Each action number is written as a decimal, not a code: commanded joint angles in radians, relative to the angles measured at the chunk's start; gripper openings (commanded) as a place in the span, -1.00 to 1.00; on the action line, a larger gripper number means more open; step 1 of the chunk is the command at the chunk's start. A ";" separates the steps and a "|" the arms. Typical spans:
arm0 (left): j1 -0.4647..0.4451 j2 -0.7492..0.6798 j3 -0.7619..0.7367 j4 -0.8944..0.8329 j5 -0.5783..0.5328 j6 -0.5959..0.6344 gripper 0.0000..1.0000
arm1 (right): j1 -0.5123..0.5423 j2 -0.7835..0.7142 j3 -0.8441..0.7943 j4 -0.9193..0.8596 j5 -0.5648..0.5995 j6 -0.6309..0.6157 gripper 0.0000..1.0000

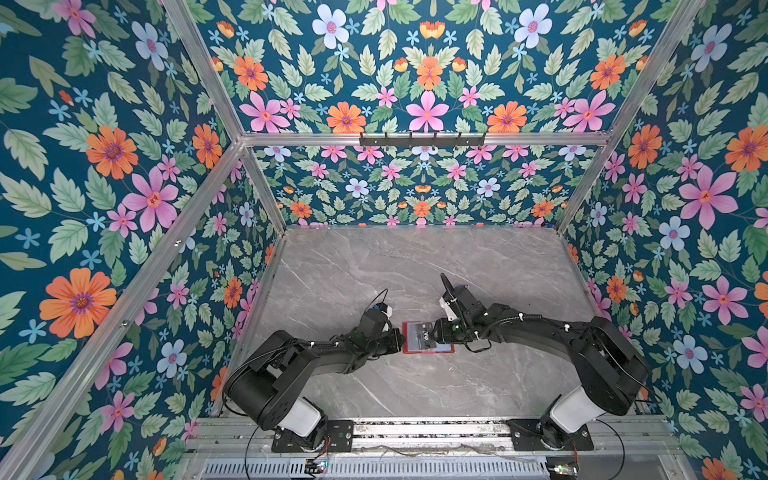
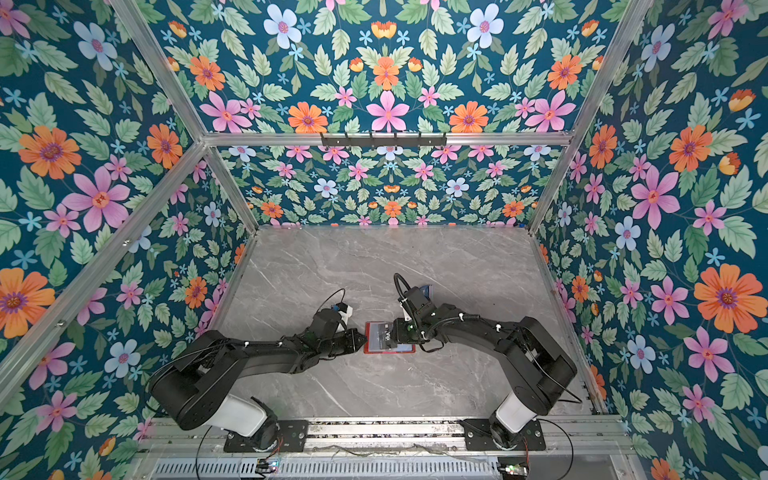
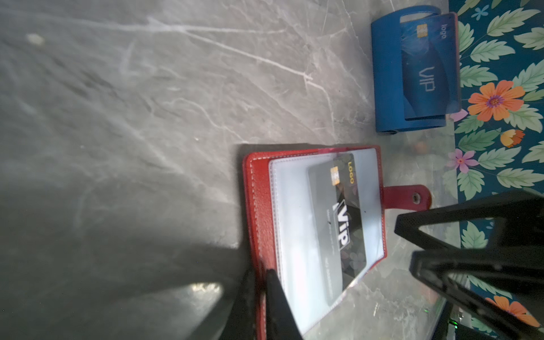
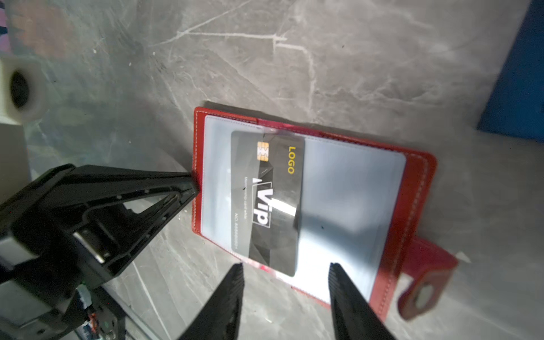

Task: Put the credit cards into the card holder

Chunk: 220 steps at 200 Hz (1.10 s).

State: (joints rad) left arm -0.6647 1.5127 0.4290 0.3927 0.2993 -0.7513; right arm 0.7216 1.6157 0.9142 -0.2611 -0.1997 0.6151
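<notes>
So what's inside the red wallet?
A black VIP card lies in the wallet's clear sleeves. Any cards in sleeves beneath it are covered.

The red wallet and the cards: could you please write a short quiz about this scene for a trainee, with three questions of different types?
1. Fill in: the blue card stands in a blue ____.
2. True or false: the right gripper has its jaws apart and holds nothing.
3. Choose one. The left gripper has its jaws closed on: A the blue card; B the cover edge of the red wallet; C nothing.

Key: 1 stand; 2 true; 3 B.
</notes>
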 commanded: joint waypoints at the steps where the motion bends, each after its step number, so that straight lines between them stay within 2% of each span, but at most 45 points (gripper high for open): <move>1: -0.001 0.003 -0.004 -0.110 -0.019 0.012 -0.75 | 0.016 0.029 0.042 -0.106 0.084 -0.018 -0.40; 15: -0.001 0.003 -0.004 -0.111 -0.019 0.012 -0.76 | 0.028 0.075 0.074 -0.147 0.123 -0.017 -0.61; 33: -0.001 0.003 -0.006 -0.110 -0.020 0.012 -0.75 | 0.043 0.110 0.110 -0.192 0.164 -0.015 -0.74; 98: -0.001 0.009 -0.005 -0.104 -0.014 0.013 -0.75 | 0.061 0.161 0.147 -0.209 0.180 -0.001 -0.79; 116: 0.000 0.012 -0.008 -0.100 -0.011 0.015 -0.76 | 0.061 0.181 0.160 -0.210 0.167 -0.002 -0.74; 143: -0.001 0.013 -0.010 -0.097 -0.008 0.016 -0.75 | 0.064 0.206 0.176 -0.211 0.151 -0.003 -0.54; 220: -0.002 0.015 -0.010 -0.093 -0.003 0.019 -0.75 | 0.076 0.253 0.201 -0.244 0.139 -0.008 -0.25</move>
State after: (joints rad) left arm -0.6655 1.5196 0.4259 0.4080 0.3042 -0.7502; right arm 0.7937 1.8370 1.1198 -0.4652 -0.0608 0.6029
